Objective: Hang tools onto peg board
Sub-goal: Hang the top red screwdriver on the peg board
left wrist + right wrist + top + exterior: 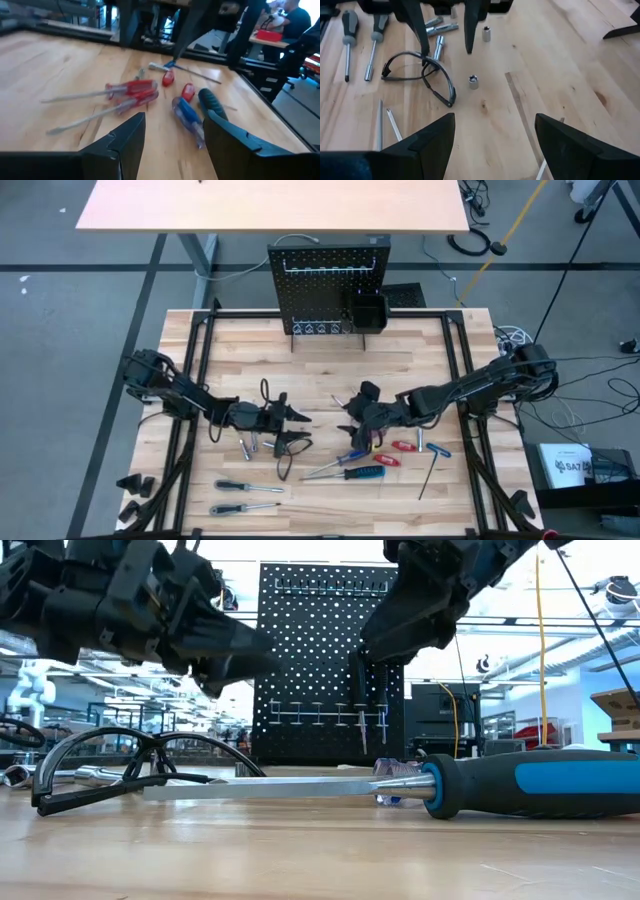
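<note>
The peg board (328, 285) stands upright at the table's far edge, with hooks and a small black bin (367, 310). The tools lie loose on the near half of the table: red-handled screwdrivers (132, 90), a blue-handled one (187, 114), a black-and-blue one (358, 473), two black-handled ones (245, 486) and silver sockets (473, 81). My left gripper (295, 415) hovers open left of the table's middle, its fingers (131, 131) apart over bare wood. My right gripper (352, 415) hovers open just right of it, facing it, with nothing between its fingers (437, 131).
Black safety glasses (290, 448) lie on the wood below my left gripper. A blue T-handle key (438, 450) and a thin rod lie at the right. Black frame rails (460, 370) run along both table sides. Bare wood lies between the grippers and the peg board.
</note>
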You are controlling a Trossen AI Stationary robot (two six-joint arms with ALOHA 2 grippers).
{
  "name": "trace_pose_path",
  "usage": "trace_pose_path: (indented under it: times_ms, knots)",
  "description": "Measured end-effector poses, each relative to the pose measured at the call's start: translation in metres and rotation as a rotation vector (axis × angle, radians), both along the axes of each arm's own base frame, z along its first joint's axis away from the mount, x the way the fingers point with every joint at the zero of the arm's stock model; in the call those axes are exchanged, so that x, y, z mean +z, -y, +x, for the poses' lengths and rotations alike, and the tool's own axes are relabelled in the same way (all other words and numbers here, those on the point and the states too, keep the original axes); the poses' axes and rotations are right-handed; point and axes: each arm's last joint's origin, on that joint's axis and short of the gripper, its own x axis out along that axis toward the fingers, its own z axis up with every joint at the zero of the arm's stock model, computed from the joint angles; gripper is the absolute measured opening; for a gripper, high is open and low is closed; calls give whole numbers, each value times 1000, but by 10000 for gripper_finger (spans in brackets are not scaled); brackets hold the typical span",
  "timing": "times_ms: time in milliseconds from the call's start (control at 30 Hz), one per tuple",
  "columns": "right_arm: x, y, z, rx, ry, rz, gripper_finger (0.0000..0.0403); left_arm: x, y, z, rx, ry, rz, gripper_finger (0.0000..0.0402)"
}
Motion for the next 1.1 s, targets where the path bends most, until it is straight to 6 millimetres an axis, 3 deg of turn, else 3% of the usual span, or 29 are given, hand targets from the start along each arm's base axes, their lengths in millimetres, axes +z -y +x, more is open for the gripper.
trace_pose_path:
  times_ms: [400,733,933,1100]
  knots:
    - [0,0,0,-5,-13,3,265,40,-7,-20,47,-26,70,200]
    - [0,0,0,-16,-13,16,265,74,-14,-26,74,117,247,200]
    - [-6,5,-12,-68,-148,77,265,75,-16,-28,76,93,278,200]
    - [-14,16,-30,-260,-310,145,265,65,-16,-29,64,-4,301,200]
